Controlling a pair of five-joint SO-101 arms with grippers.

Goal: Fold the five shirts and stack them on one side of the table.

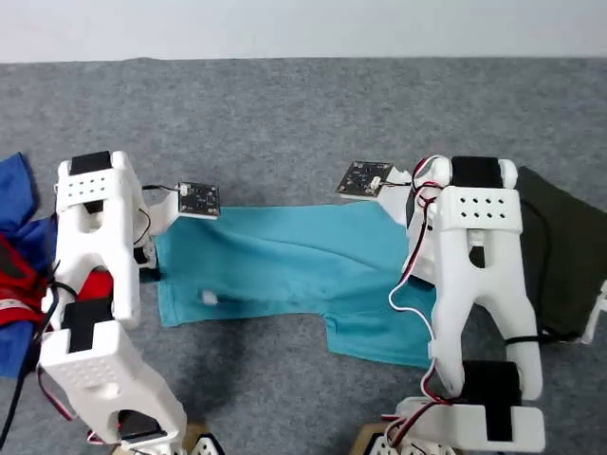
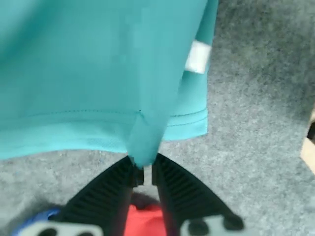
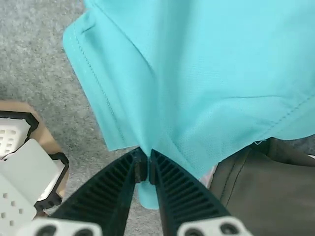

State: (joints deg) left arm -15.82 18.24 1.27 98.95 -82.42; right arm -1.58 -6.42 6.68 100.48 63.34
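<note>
Teal shirt (image 1: 285, 270) lies mostly flat mid counter (image 1: 285, 123), stretched btw the two arms, with one sleeve (image 1: 379, 336) sticking out toward the near side. From the high cam both arm bodies cover the shirt's ends, so I go by the wrist cams. Left jaws are pinched nearly together on a bunched fold of the teal hem, fabric squeezed btw the tips. The white tag (image 2: 198, 56) sits near that hem. Right jaws same deal, clamped tight on a gathered bit of teal edge.

Red patch (image 2: 145, 216) behind the left jaws is too cut off to ID. Dark olive shirt (image 1: 564, 251) lies on the right side, partly under the right arm (image 1: 474, 275) and cut by the frame. In the right wrist cam it's tucked just under the teal edge. Blue cloth (image 1: 14, 194) and red cloth (image 1: 9, 270) pile at the left edge, mostly out of frame and partly behind the left arm (image 1: 95, 246).

A wide band of grey counter runs btw the teal shirt and the far edge.
</note>
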